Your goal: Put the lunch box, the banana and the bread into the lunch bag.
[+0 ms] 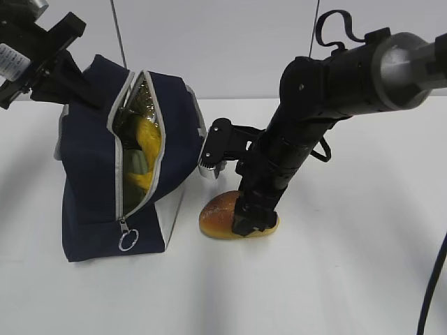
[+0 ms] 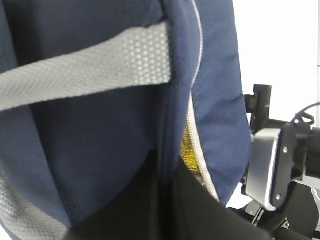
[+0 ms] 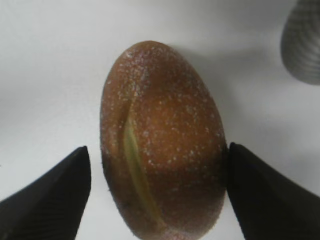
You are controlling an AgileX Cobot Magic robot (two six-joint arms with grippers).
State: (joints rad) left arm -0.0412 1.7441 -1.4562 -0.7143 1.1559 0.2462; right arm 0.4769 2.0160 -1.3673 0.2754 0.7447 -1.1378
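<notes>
The bread (image 3: pixel 162 145) lies on the white desk (image 1: pixel 335 279) just beside the lunch bag (image 1: pixel 91 202), its pale slit up. The right end effector (image 3: pixel 157 190) straddles it, spread wide: the right finger touches the roll's side, the left finger stands just clear. The lunch bag sits toward the desk's left edge, unzipped, with the banana (image 1: pixel 147 143) showing yellow inside. The left end effector (image 1: pixel 66 80) is at the bag's upper back; whether it grips the fabric cannot be told.
</notes>
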